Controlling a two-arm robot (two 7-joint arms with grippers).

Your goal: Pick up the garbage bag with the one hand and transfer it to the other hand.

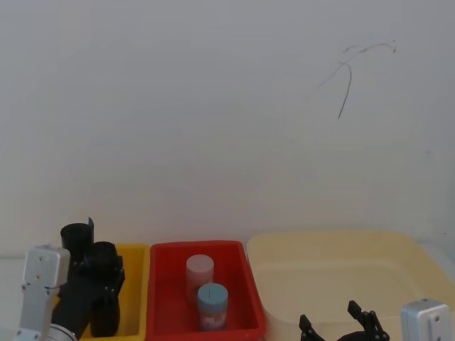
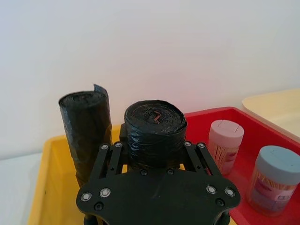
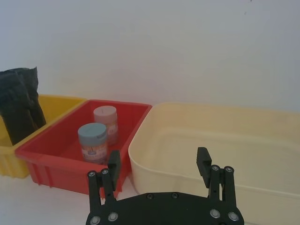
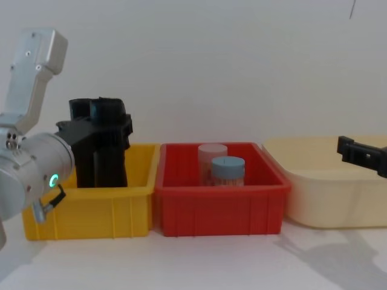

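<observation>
Two black rolls stand in the yellow bin (image 1: 135, 288). The nearer garbage bag (image 2: 154, 124) is a crinkled black cylinder, and my left gripper (image 2: 154, 147) is shut on its upper part, one finger on each side. In the head view the same garbage bag (image 1: 104, 257) rises above the bin's rim inside the left gripper (image 1: 99, 275). A second roll (image 2: 86, 126) with a loose flap stands just behind it. My right gripper (image 3: 158, 161) hangs open and holds nothing, low in front of the cream bin (image 3: 197, 140), far from the bag.
A red bin (image 1: 167, 312) in the middle holds a pink-lidded jar (image 1: 200, 270) and a blue-lidded jar (image 1: 212, 300). The large cream bin (image 1: 341, 245) stands on the right. A white wall closes the space behind the three bins.
</observation>
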